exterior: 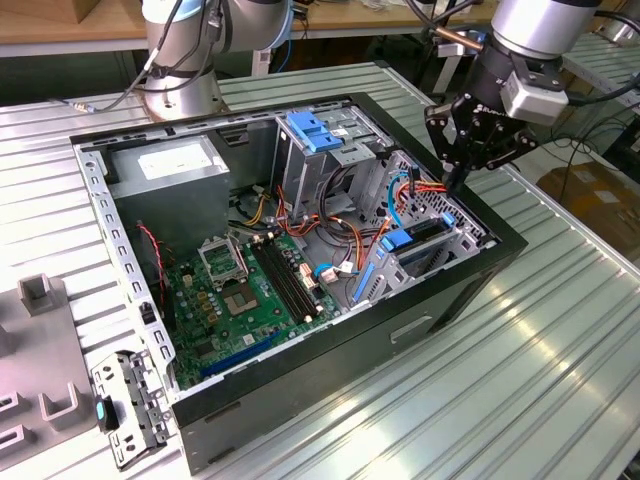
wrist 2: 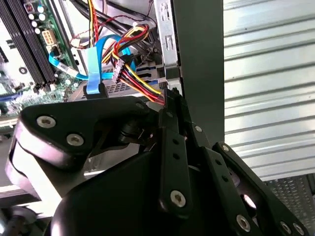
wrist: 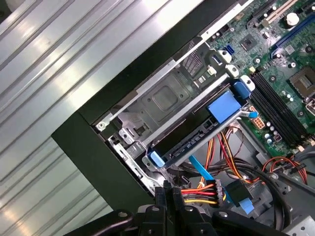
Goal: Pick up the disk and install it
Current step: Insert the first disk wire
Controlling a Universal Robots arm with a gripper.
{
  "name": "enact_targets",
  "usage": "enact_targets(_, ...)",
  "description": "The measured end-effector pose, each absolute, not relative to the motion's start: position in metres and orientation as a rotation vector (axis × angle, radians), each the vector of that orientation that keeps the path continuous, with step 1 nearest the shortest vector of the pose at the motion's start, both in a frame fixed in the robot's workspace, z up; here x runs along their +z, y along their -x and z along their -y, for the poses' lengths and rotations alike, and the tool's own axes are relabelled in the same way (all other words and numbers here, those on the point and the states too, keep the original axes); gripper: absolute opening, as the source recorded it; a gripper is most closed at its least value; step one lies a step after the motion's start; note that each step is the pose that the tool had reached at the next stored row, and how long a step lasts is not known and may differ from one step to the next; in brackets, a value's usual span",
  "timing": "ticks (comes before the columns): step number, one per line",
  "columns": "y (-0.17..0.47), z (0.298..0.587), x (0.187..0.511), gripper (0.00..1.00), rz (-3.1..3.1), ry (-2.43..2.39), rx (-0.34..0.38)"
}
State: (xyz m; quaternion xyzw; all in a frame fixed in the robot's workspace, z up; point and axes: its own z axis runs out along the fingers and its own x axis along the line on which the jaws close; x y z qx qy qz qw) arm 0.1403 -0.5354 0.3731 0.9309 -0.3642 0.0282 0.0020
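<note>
An open black computer case [exterior: 330,330] with a green motherboard [exterior: 255,290] lies on the ribbed metal table [exterior: 520,380]. The black-and-silver disk with blue plastic side rails [wrist: 197,130] sits slotted in the silver drive cage [wrist: 162,98] at the case's corner. The black gripper [exterior: 458,180] hangs just above that corner with the red-and-yellow power cables [wrist: 202,194] held between its fingers [wrist: 167,201].

Robotics lab or assembly test cell, not a home or office. Evidence: ribbed aluminium-profile surface [exterior: 560,330] carrying an open desktop PC case [exterior: 300,240] w/ motherboard [exterior: 250,290] and wiring exposed; arm base [exterior: 185,60] bolted to that surface at the back; grey fixture blocks [exterior: 40,350] at the exterior view's left; wooden benches [exterior: 60,30] w/ cables behind; cardboard box [exterior: 590,190] on the floor at the exterior view's right.
</note>
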Motion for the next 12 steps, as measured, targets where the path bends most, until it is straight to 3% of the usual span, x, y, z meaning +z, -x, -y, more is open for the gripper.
enact_targets(12, -0.1403, 0.5354, 0.3729, 0.16, 1.462, -2.768, 0.087)
